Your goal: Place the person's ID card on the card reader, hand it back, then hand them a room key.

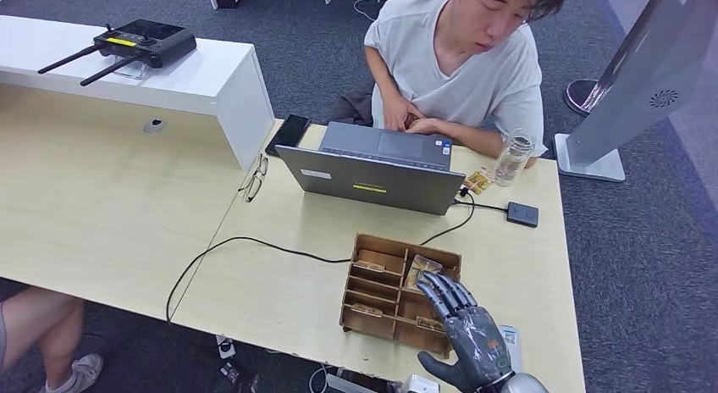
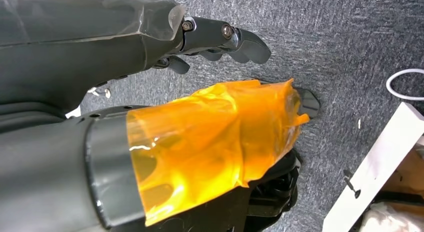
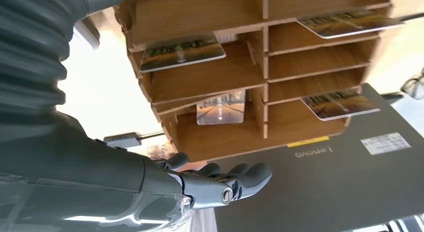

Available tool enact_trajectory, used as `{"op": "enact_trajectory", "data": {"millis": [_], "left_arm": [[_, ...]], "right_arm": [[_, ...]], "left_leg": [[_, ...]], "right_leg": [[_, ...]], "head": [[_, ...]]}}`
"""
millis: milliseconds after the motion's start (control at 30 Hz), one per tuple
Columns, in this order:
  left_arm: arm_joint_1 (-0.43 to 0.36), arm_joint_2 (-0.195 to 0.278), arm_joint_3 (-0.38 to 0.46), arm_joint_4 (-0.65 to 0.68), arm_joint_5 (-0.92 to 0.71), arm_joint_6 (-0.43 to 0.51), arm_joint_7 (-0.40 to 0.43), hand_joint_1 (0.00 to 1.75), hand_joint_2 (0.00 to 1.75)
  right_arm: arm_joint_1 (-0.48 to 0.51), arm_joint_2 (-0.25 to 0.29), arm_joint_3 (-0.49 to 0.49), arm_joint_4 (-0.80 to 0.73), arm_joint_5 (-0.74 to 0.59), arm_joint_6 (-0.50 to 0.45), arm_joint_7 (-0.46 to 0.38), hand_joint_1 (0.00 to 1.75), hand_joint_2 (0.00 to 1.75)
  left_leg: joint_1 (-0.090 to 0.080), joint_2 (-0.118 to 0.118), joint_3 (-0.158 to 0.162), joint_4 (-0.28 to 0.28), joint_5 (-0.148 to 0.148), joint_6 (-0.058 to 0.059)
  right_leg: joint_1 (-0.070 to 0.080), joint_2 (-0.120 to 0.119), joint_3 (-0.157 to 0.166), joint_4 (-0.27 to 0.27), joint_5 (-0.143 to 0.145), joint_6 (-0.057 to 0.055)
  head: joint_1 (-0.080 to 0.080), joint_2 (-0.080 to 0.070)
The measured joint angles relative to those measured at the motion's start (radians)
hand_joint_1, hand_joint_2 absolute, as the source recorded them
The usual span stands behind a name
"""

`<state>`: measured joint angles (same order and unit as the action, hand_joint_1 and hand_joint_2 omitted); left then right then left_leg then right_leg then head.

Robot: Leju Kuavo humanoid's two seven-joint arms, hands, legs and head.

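Note:
My right hand [image 1: 470,335] hovers open over the near right corner of a wooden card rack [image 1: 372,312], fingers stretched toward the person and holding nothing. In the right wrist view the fingers [image 3: 235,182] are straight, and room key cards [image 3: 182,52] lie in several slots of the rack [image 3: 215,82]. A small black card reader [image 1: 522,213] lies right of the laptop, wired to it. An orange-toned card [image 1: 477,181] lies beside the bottle, in front of the person [image 1: 461,63]. My left hand [image 2: 210,117], its thumb wrapped in orange tape, hangs over carpet and holds nothing.
A grey laptop [image 1: 377,177] stands open behind the rack, and its black cable [image 1: 245,240] runs across the table. A clear bottle [image 1: 513,158], glasses [image 1: 253,178] and a phone [image 1: 289,132] lie near it. A kiosk stand [image 1: 593,160] is at the right.

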<state>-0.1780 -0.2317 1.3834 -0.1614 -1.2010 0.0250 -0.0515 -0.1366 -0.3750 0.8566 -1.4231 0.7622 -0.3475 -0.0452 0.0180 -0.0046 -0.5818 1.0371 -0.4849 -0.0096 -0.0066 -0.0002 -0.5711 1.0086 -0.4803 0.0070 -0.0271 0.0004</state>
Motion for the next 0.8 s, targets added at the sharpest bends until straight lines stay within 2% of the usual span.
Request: {"op": "enact_trajectory", "data": {"millis": [800], "left_arm": [[-0.001, 0.0, -0.004, 0.0, -0.012, 0.006, 0.007, 0.0, 0.0]], "right_arm": [[0.02, 0.0, -0.001, 0.055, 0.013, -0.02, 0.024, 0.45, 1.75]], "left_leg": [[0.0, 0.0, 0.0, 0.0, 0.0, 0.0]], "right_leg": [[0.0, 0.0, 0.0, 0.0, 0.0, 0.0]], "head": [[0.0, 0.0]]}}
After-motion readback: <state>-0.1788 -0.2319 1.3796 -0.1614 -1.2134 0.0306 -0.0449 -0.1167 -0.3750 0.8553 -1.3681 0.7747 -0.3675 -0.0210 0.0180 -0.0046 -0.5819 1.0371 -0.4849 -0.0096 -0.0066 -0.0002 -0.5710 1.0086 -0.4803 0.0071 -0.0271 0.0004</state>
